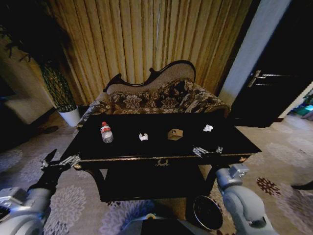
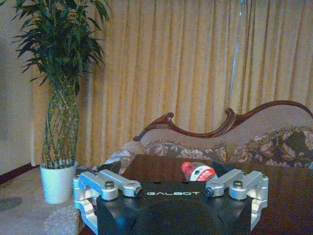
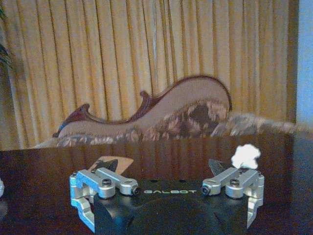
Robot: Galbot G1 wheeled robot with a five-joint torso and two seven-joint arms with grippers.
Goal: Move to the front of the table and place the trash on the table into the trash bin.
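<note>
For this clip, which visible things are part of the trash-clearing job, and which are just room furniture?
Job:
table
bottle
white paper ball
tan scrap
whitish bit
trash bin
left end effector, open, by the table's left corner
right end effector, open, over the table's front edge

Just there:
sofa
potted plant
curtain
door
</note>
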